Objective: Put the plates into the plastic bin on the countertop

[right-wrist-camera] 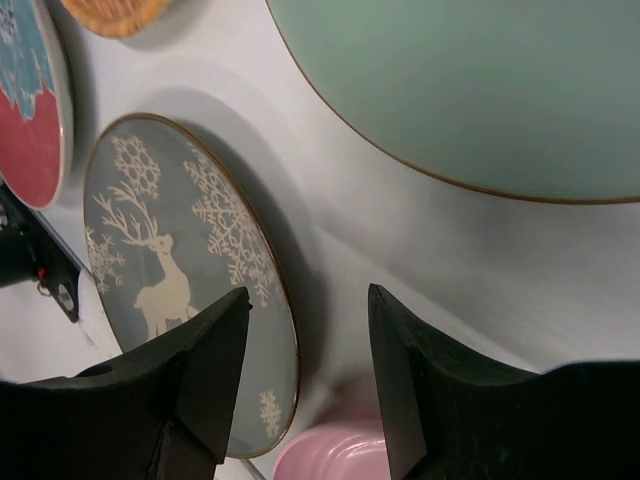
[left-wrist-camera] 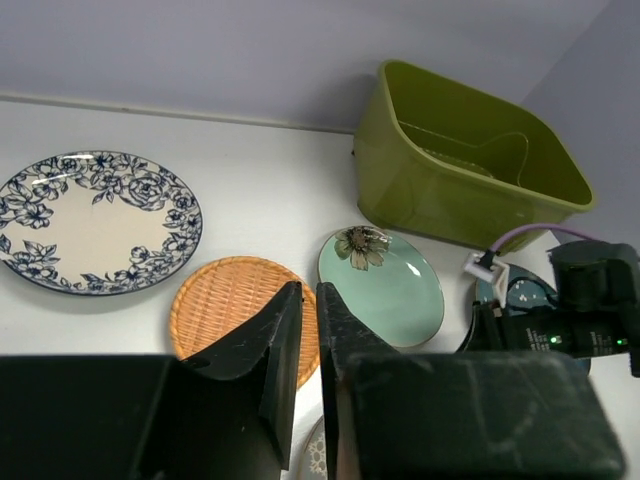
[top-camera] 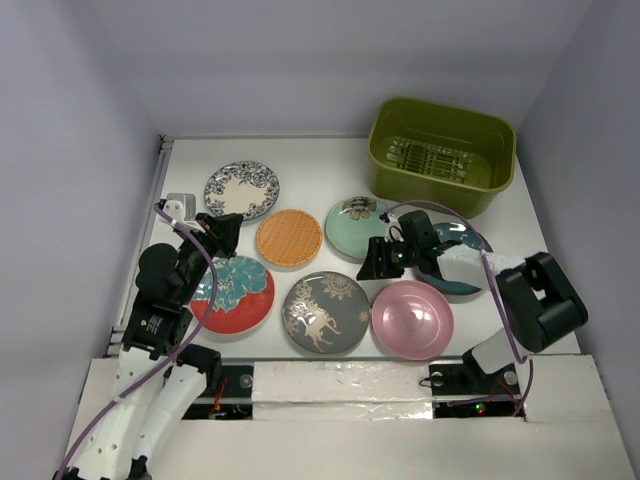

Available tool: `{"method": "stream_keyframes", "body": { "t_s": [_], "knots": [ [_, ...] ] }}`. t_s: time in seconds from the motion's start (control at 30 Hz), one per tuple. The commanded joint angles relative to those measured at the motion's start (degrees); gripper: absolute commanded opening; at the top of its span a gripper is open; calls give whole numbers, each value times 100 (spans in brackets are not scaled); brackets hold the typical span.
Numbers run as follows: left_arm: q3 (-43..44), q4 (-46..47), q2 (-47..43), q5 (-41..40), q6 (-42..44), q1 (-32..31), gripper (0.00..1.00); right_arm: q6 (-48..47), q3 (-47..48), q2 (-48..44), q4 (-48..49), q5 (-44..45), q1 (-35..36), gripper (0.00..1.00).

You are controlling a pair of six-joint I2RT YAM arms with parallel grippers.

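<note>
- Top view: every plate lies on the worktop (top-camera: pixel 310 165), none in the plastic bin (top-camera: pixel 398 172) far right. The right claw (top-camera: pixel 383 262) hangs hemmed in between the mint plate (top-camera: pixel 350 225), grey plate (top-camera: pixel 325 312) and pink plate (top-camera: pixel 412 318), so it could knock a rim.
- Left wrist: the left claw (left-wrist-camera: pixel 309 340) is pinched closed and empty above the orange plate (left-wrist-camera: pixel 225 295).
- Right wrist: the right claw (right-wrist-camera: pixel 305 370) is open and empty over a bare strip. The low rims look likely to slip.

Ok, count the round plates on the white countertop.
7. Back row: white floral-rimmed plate, orange woven-look plate, mint green plate, dark teal plate partly hidden under the right arm. Front row: red-and-teal plate, grey reindeer plate, pink plate.
</note>
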Motion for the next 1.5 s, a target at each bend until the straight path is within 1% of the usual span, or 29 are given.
{"method": "stream_keyframes", "body": {
  "t_s": [0.0, 0.13, 0.17, 0.2, 0.33, 0.5, 0.53, 0.6, 0.63, 0.67, 0.73, 0.8, 0.9, 0.93, 0.97, 1.03, 1.07, 1.17, 1.23, 1.27, 1.3, 1.37, 1.4, 1.43, 1.47],
  "knots": [
    [45, 142, -51, -38, 88, -36, 10, -166, 231, 300, 580, -521, 26, 57],
    [53, 142, -77, -38, 97, -36, 15, -114, 205, 530, 685, -645, 193, 56],
    [45, 160, -95, -29, 88, -36, 18, -87, 179, 582, 703, -663, 193, 56],
    [45, 160, -95, -12, 88, -36, 19, 43, 152, 644, 834, -698, 272, 56],
    [45, 143, -165, -81, 97, -36, 24, 352, -15, 1039, 1432, -1084, 404, 49],
    [62, 99, -165, -161, 106, -36, 28, 475, -15, 1286, 1679, -1173, 457, 39],
    [62, 99, -191, -169, 106, -36, 28, 475, -6, 1295, 1670, -1129, 457, 33],
    [62, 99, -209, -170, 115, -36, 29, 519, -23, 1321, 1714, -1137, 457, 27],
    [53, 107, -227, -178, 115, -36, 29, 546, -58, 1321, 1740, -1190, 457, 18],
    [53, 107, -235, -187, 115, -36, 29, 563, -85, 1304, 1767, -1216, 457, 12],
    [53, 107, -253, -205, 123, -36, 29, 581, -155, 1164, 1776, -1286, 457, 0],
    [53, 99, -262, -231, 123, -36, 29, 677, -217, 927, 1811, -1339, 457, 0],
    [62, 90, -279, -275, 141, -36, 29, 957, -208, 225, 1793, -1453, 457, 0],
    [62, 81, -288, -301, 141, -36, 29, 1055, -182, -195, 1819, -1497, 457, 0],
    [71, 64, -306, -362, 141, -89, 29, 1169, -147, -399, 1837, -1533, 457, 0],
    [71, 37, -341, -424, 132, -89, 29, 1468, 72, -778, 1811, -1646, 457, 0],
    [71, 20, -350, -459, 132, -89, 29, 1538, 169, -1119, 1776, -1665, 457, 0],
    [80, 2, -402, -503, 123, -89, 29, 1872, 529, -1691, 1749, -1691, 264, 0],
    [80, -16, -420, -547, 106, -141, 29, 2232, 757, -1912, 1977, -1630, -122, 0],
    [80, -33, -420, -739, 106, -142, 29, 2346, 854, -1974, 2065, -1595, -306, 0],
    [88, -42, -420, -776, 97, -142, 29, 2495, 968, -2053, 2170, -1551, -743, 0],
    [88, -42, -411, -802, 88, -194, 30, 2584, 1434, -2036, 2197, -1332, -1237, 0],
    [88, -42, -411, -794, 88, -195, 31, 2715, 1601, -1906, 2302, -1244, -1483, 0],
    [80, -42, -411, -794, 88, -195, 31, 2804, 1907, -1791, 2390, -1121, -1955, 0],
    [71, -33, -420, -776, 88, -195, 32, 2874, 2075, -1668, 2408, -1024, -2186, 0]
  ]
}}
